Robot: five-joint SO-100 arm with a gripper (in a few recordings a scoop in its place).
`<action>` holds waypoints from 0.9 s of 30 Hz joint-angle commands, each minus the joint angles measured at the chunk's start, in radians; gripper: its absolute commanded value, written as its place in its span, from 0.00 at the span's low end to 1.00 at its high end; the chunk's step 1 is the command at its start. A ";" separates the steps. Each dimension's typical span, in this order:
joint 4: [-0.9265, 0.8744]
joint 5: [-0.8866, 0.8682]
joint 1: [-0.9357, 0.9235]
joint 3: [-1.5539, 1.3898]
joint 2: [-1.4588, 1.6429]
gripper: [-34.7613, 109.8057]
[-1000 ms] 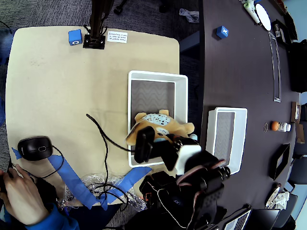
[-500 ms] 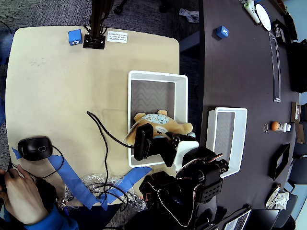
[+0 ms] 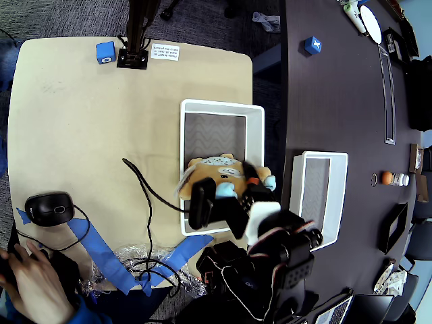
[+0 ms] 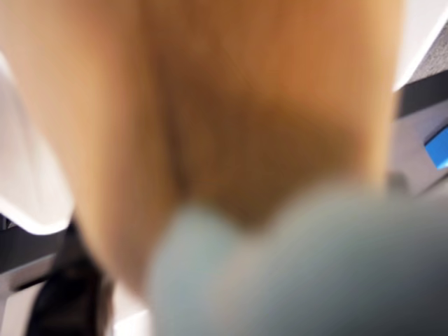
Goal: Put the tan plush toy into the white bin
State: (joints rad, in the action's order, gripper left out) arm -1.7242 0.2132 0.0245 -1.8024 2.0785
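**Toy over bin, at pincer**

Overhead: toy (image 3: 217,170) sits in the near part of the bin (image 3: 254,135), pale patch up, a blue paw poking over the right rim. Pincer (image 3: 251,181) is right at toy's arm-side edge, mostly hidden by arm; clenched or released, can't tell. Wrist cam: toy (image 4: 231,119) pressed close, blurred tan and blue.

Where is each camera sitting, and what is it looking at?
Overhead view: high above, looking straight down on the tan table, the white bin and the tan plush toy; the robot's arm shows at the bottom.
Wrist view: rides on the arm, pressed close to the tan plush toy, all blurry.
Both views share the toy and the bin's white rim.
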 commanded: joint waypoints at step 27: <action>-0.015 0.005 -0.457 0.012 0.736 0.72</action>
State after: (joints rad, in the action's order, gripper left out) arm -1.7257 0.2040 -0.3099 -1.8024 2.7535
